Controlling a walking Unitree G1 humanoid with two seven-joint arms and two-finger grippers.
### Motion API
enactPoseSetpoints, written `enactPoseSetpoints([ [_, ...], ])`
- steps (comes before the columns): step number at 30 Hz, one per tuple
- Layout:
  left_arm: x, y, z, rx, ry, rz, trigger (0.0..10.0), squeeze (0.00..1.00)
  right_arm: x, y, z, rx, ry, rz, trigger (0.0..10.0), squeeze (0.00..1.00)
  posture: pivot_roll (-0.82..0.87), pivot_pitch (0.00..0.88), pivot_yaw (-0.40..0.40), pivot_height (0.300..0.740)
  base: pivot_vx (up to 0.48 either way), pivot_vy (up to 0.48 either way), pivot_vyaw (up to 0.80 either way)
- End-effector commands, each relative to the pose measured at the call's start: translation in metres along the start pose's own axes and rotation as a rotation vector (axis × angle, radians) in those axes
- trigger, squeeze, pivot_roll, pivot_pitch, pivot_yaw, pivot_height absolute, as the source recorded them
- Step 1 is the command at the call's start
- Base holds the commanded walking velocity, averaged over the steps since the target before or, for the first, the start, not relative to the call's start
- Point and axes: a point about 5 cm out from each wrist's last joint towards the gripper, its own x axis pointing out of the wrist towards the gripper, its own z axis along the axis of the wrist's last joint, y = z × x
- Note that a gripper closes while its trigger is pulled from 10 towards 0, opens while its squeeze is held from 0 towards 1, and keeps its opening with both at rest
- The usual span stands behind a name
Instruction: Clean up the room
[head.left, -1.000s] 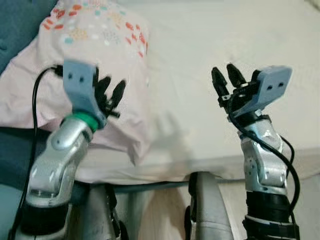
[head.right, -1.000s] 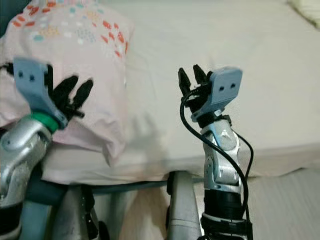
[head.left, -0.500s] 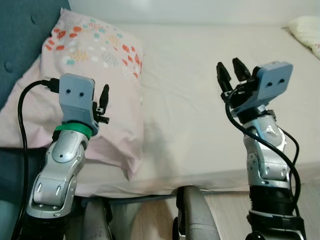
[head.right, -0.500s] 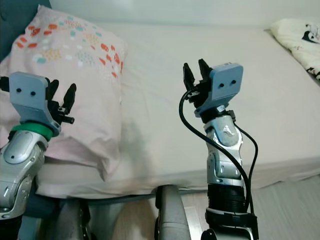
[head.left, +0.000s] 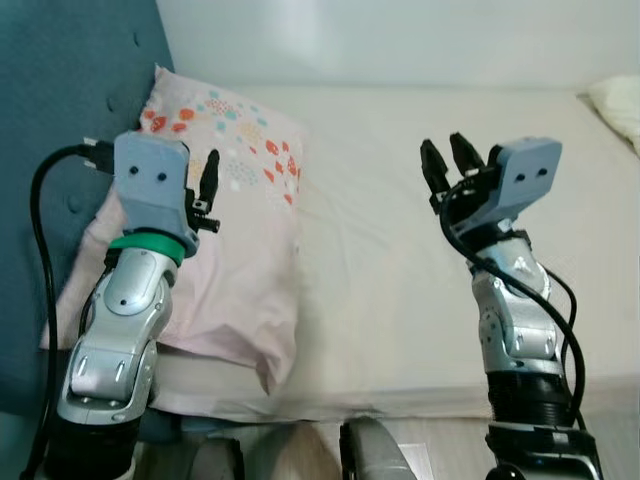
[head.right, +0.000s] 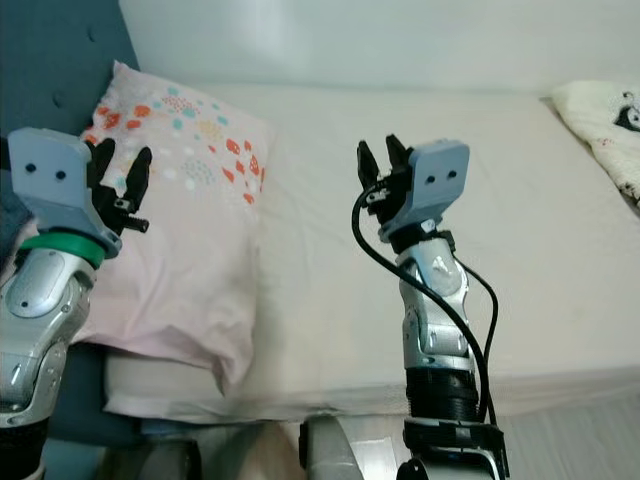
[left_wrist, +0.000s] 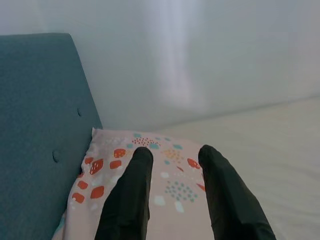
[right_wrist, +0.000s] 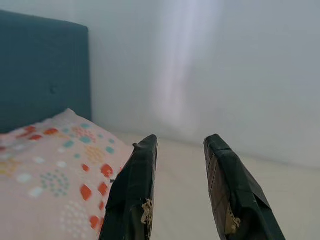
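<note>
At the bed's head end, a pink patterned pillow (head.right: 190, 220) lay against the teal headboard (head.left: 70, 110). Left gripper (head.right: 122, 175) was raised over it, fingers apart, empty; right gripper (head.right: 378, 165) was raised over bare sheet (head.right: 520, 230), fingers apart, empty.

soft, even daylight, fairly bright with no glare. a pale streak of light runs down the wall (right_wrist: 185, 60) in both wrist views. shadows are faint (a dim one under the pillow (head.right: 190, 250) edge). the close black fingers (left_wrist: 127, 200) look slightly soft.
</note>
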Motion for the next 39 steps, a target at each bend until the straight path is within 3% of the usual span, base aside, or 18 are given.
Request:
enactPoseSetpoints([
  [1,0.0,-0.008,-0.007,-0.022,0.022,-0.034,10.0,0.0,-0.003,-0.003,-0.004,0.005,0.006,-0.015,10.0,0.0,-0.05,0.0,-0.018,0.705,0.0,0.0,0.0],
  [6,0.002,-0.019,-0.015,-0.055,0.049,-0.058,10.0,0.0,-0.005,-0.003,-0.009,0.019,0.032,-0.043,10.0,0.0,-0.06,0.0,-0.011,0.705,0.0,0.0,0.0],
  [11,0.003,-0.025,-0.025,-0.09,0.076,-0.062,10.0,0.0,-0.011,0.002,-0.022,0.092,0.076,-0.081,10.0,0.0,-0.06,0.0,-0.007,0.705,0.0,0.0,0.0],
  [12,0.001,-0.027,-0.034,-0.08,0.095,-0.059,10.0,0.0,-0.02,0.009,-0.035,0.118,0.097,-0.088,10.0,0.0,-0.06,0.0,-0.001,0.705,0.0,0.0,0.0],
  [17,-0.002,-0.028,-0.043,-0.068,0.114,-0.057,10.0,0.0,-0.032,0.014,-0.049,0.103,0.125,-0.092,10.0,0.0,-0.07,0.0,0.003,0.705,0.0,0.0,0.0],
  [24,-0.005,-0.034,-0.052,-0.039,0.125,-0.079,10.0,0.0,-0.039,0.022,-0.052,0.098,0.133,-0.085,10.0,0.0,-0.08,0.0,0.018,0.705,-0.203,0.0,0.0],
  [39,-0.002,-0.036,-0.051,-0.034,0.109,-0.095,10.0,0.0,-0.04,0.022,-0.053,0.097,0.118,-0.104,10.0,0.0,-0.08,0.0,0.033,0.705,-0.336,0.0,0.0],
])
